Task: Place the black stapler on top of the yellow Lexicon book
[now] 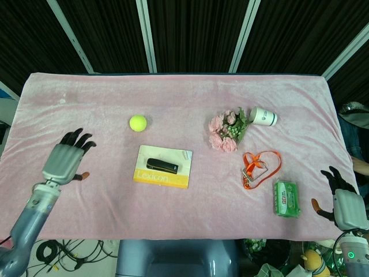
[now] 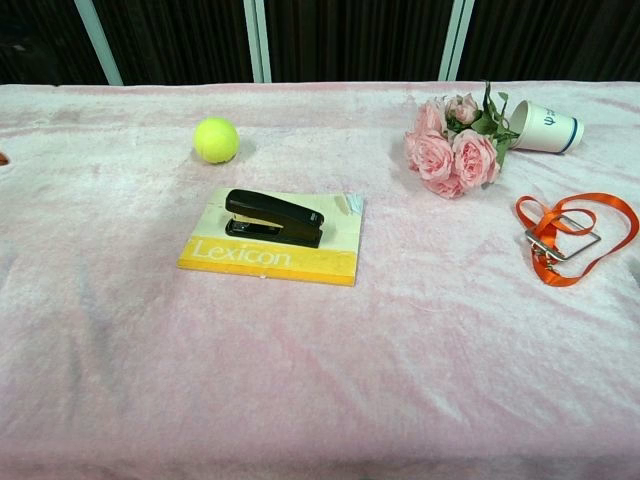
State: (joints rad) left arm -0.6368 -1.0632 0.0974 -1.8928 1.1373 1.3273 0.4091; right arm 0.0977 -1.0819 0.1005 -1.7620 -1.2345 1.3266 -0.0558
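Note:
The black stapler (image 1: 162, 166) (image 2: 274, 217) lies flat on top of the yellow Lexicon book (image 1: 155, 178) (image 2: 268, 259), near the middle of the pink cloth. My left hand (image 1: 66, 160) hovers far to the left of the book, fingers spread, holding nothing. At the table's front right corner my right hand (image 1: 341, 203) stays with fingers apart and nothing in it. Neither hand shows clearly in the chest view.
A yellow tennis ball (image 1: 138, 122) (image 2: 215, 139) sits behind the book. To the right are pink roses (image 1: 225, 131) (image 2: 447, 148), a tipped paper cup (image 1: 263, 116) (image 2: 548, 127), an orange lanyard (image 1: 258, 164) (image 2: 565, 236) and a green packet (image 1: 286, 198).

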